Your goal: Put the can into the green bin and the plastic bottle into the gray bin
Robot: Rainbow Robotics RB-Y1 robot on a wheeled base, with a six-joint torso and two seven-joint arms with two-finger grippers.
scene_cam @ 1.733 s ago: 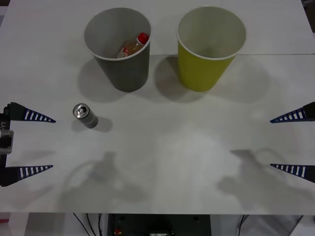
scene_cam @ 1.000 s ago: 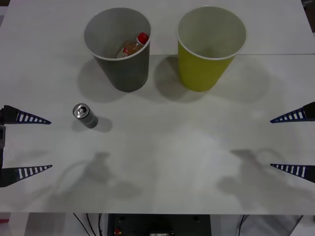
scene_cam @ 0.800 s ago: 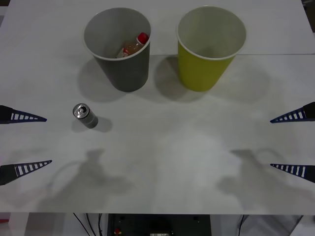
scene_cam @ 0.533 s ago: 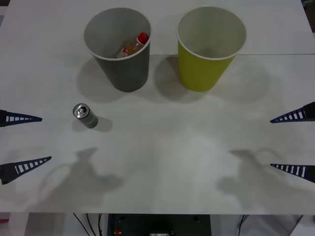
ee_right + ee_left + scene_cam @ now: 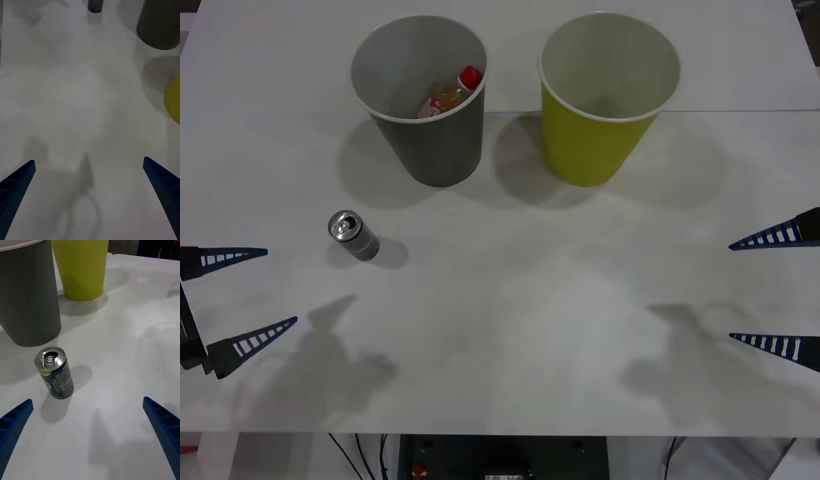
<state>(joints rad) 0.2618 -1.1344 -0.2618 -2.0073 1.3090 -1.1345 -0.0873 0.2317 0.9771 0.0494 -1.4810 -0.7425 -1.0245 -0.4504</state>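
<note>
We see a lab-like test setup: a plain white table (image 5: pixel 510 300), cables (image 5: pixel 370 452) hanging at its near edge.

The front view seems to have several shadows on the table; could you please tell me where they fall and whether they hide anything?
In the front view, soft gray shadows of the arms lie on the table inward of the left gripper and right gripper; each bin casts shadows to both sides; nothing is hidden. In the left wrist view, the can casts shadows of its own.
</note>
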